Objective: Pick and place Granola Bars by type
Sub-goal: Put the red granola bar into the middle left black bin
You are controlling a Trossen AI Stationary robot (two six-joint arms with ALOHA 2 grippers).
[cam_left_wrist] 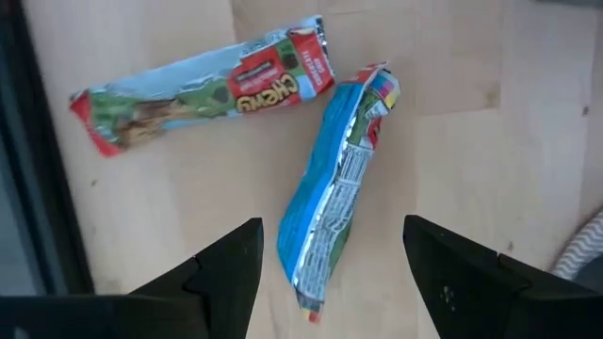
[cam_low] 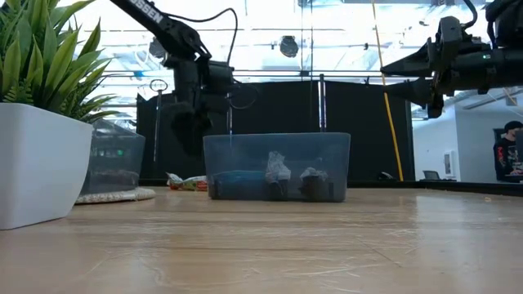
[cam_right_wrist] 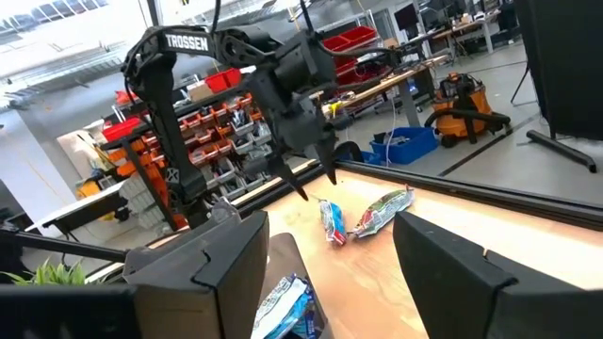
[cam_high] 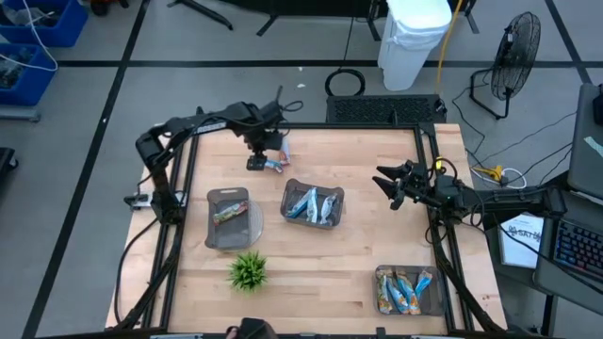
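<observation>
Two Granola Bars lie flat on the wood at the table's far side: a green-and-red one [cam_left_wrist: 203,87] and a blue one [cam_left_wrist: 337,184], its one end touching the other's. My left gripper [cam_left_wrist: 332,226] hangs open over them, fingers pointing down on either side of the blue bar's left end, above it and not touching; it also shows from above [cam_high: 258,158]. My right gripper [cam_high: 384,186] waits open and level above the table's right side, nothing between its fingers.
A left tray [cam_high: 228,218] holds a green-and-red bar. The middle tray [cam_high: 314,204] holds several blue bars. A tray [cam_high: 408,290] at the near right holds several blue-and-orange bars. A small green plant [cam_high: 249,271] stands near the front edge.
</observation>
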